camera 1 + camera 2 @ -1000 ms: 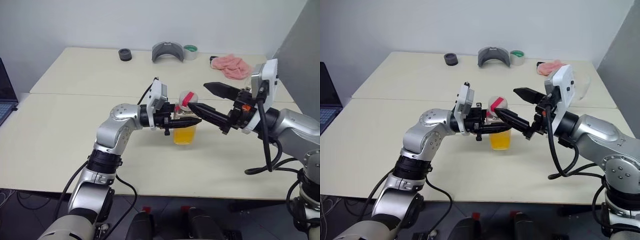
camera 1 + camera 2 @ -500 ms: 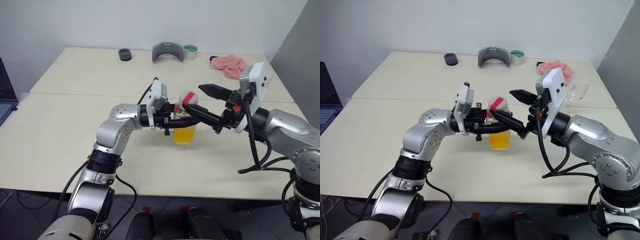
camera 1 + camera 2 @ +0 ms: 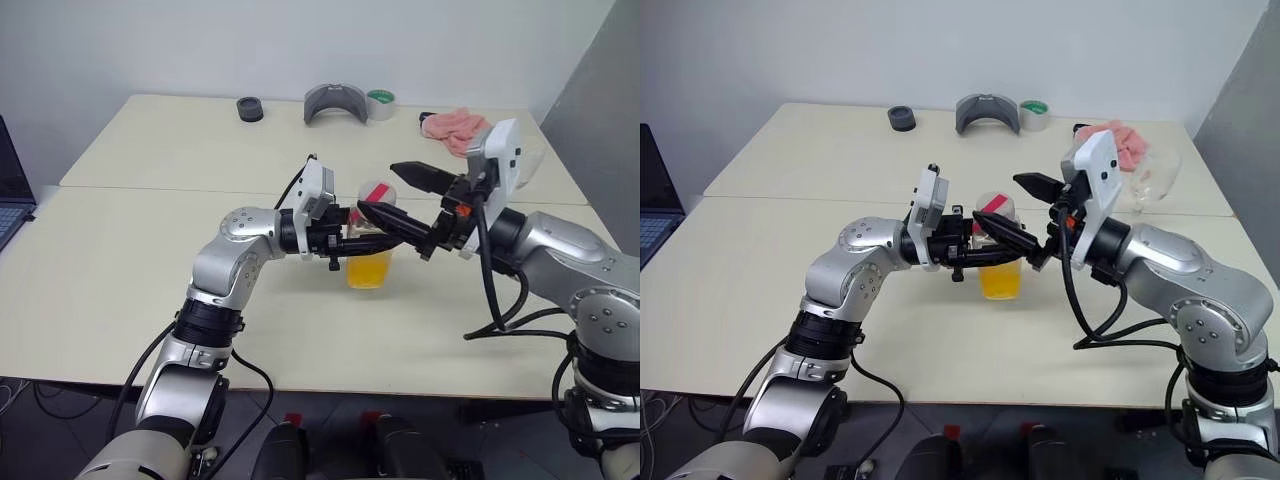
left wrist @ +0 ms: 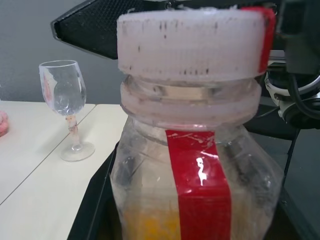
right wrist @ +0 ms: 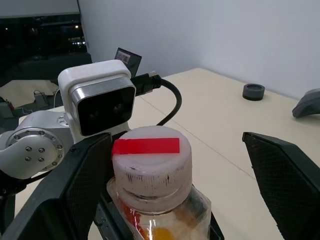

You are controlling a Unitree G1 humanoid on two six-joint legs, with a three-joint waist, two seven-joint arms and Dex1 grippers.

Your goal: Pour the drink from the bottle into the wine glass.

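My arms are silver-grey metal with black ribbed joint collars. Each wrist bears a white camera housing (image 5: 97, 102) with two dark lenses. Black cables loop alongside. My fingers (image 5: 287, 172) are black, tapered and finely textured.

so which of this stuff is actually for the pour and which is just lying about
For the pour:
- bottle with the drink, cap on
- wine glass
- left gripper, right gripper

Lying about:
- pink cloth
- tape roll
- grey curved piece
- black ring
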